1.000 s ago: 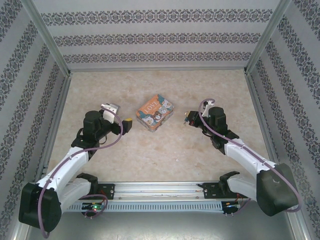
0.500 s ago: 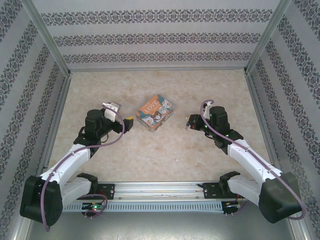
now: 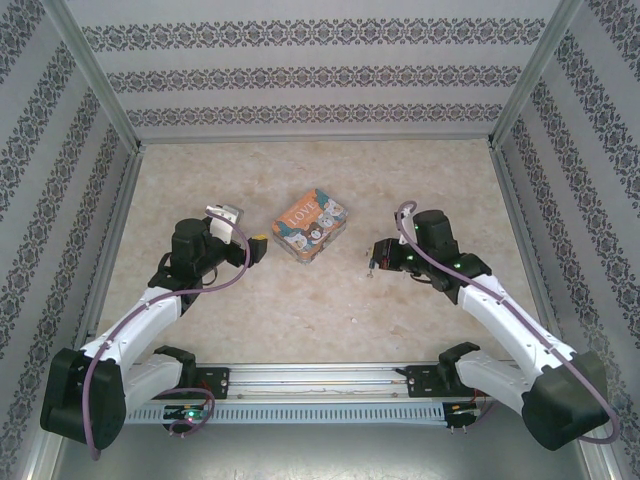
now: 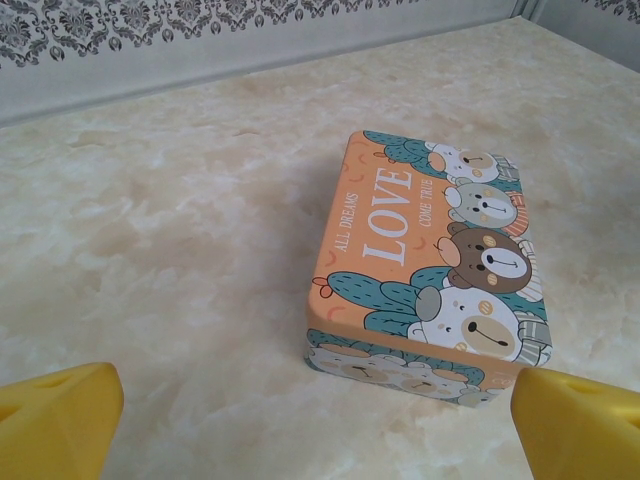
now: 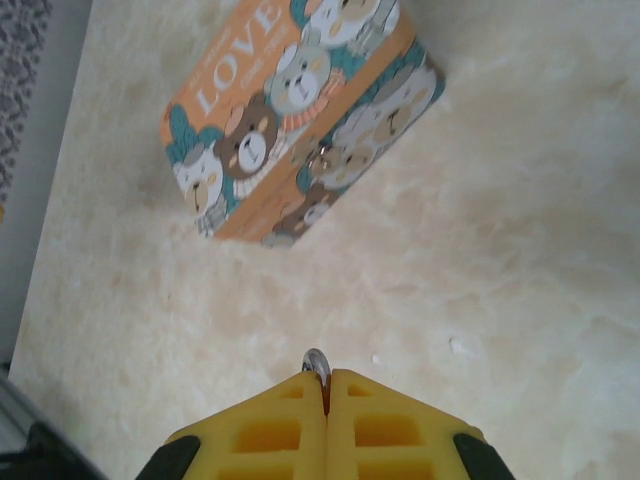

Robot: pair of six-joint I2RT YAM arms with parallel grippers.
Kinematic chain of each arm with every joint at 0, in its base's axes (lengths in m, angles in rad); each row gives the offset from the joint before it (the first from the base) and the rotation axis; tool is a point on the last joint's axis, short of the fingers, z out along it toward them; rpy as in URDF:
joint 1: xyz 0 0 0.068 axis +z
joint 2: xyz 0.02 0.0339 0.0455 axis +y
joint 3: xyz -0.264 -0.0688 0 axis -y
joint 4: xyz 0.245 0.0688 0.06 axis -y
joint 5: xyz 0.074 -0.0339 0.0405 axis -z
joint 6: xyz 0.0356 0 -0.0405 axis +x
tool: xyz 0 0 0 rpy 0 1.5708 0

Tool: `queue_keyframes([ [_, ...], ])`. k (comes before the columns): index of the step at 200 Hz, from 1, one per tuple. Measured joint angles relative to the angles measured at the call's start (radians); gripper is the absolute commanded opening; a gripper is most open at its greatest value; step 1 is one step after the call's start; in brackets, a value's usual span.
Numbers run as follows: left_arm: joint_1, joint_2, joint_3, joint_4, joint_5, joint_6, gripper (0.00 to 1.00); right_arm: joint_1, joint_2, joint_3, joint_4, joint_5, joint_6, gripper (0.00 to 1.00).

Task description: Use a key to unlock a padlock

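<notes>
Padlock is hard to pick out. The one likely trace is a silver loop point(image 5: 315, 361) poking out between the fingertips of the right claw point(image 5: 326, 380), which are pressed tight together on it. Whether that loop is a shackle or part of a key cannot be told, since the rest is buried between the yellow fingers.

Since a second ago the right claw point(image 3: 373, 258) has drawn back from its earlier spot level with the tin point(image 3: 312, 226). It is now right of the tin's near corner, closer to the arm bases and apart from the tin. The left claw point(image 3: 259, 243) has hardly shifted and sits just left of the tin. The tin itself has not moved.

The tin's orange lid point(image 4: 420, 250) reads "LOVE" in large white letters, with "ALL DREAMS" and "COME TRUE" in smaller letters on either side, beside cartoon bears in scarves.

The left claw point(image 4: 320, 418) is spread wide with nothing in it. Its yellow fingers point(image 4: 60, 410) are cut off at the bottom corners of the wrist view, and the tin lies just beyond them. In the right wrist view the tin point(image 5: 300, 110) runs off the top edge. A small silvery spot point(image 5: 322, 158) on its side wall is too blurred to name.
</notes>
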Motion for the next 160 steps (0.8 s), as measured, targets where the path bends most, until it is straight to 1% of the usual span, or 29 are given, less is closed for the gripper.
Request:
queue_keyframes([
  [63, 0.0, 0.0, 0.0, 0.0, 0.0, 0.0, 0.99, 0.066, 0.056, 0.022, -0.093, -0.026, -0.003, 0.0],
  [127, 0.0, 0.0, 0.0, 0.0, 0.003, 0.003, 0.99, 0.098, 0.159, 0.024, -0.096, -0.041, -0.002, 0.0],
  [160, -0.001, 0.0, 0.0, 0.0, 0.006, 0.004, 0.99, 0.099, 0.216, 0.026, -0.092, -0.053, 0.002, 0.0],
])
